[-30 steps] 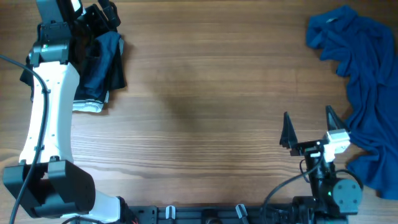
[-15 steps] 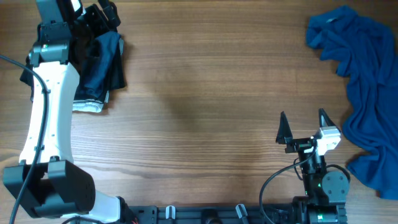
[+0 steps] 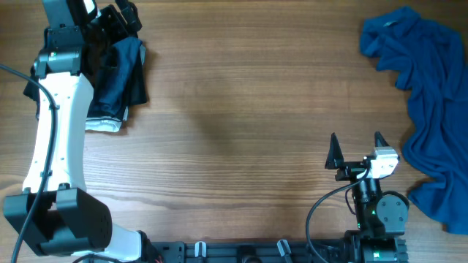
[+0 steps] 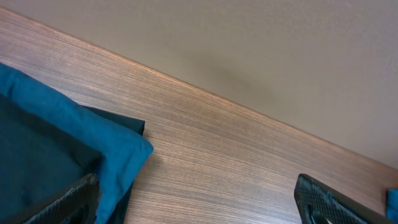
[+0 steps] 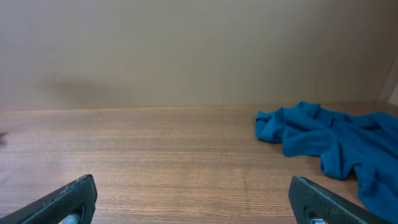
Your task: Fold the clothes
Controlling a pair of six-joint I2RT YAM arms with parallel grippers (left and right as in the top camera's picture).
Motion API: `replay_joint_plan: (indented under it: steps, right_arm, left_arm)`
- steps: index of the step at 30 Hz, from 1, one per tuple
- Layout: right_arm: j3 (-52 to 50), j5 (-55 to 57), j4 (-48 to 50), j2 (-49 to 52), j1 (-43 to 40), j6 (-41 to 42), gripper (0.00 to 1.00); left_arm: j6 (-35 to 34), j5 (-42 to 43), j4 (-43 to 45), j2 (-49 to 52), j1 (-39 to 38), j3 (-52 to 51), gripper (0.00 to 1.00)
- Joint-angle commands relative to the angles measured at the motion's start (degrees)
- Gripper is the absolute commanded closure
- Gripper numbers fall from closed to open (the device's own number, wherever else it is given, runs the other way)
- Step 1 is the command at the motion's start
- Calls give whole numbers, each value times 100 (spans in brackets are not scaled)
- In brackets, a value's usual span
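Bare table (image 3: 234, 124) centre gives free passage; folded pile (image 3: 121, 80) blocks far left, crumpled blue garment (image 3: 431, 95) the right.

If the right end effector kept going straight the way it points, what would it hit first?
Probably the wall behind the table: before it, ahead of the right end effector, lies only bare table, and the blue garment sits off to its right.
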Motion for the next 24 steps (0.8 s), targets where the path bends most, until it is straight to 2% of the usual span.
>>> replay_joint_plan:
  steps: [1, 24]
  right_arm:
    - [-7, 122, 26, -72, -35, -76, 0]
    - [-7, 122, 26, -72, -35, -74, 1]
  left_arm:
    - [7, -13, 9, 39, -20, -9, 0]
    - [9, -20, -52, 122, -22, -22, 0]
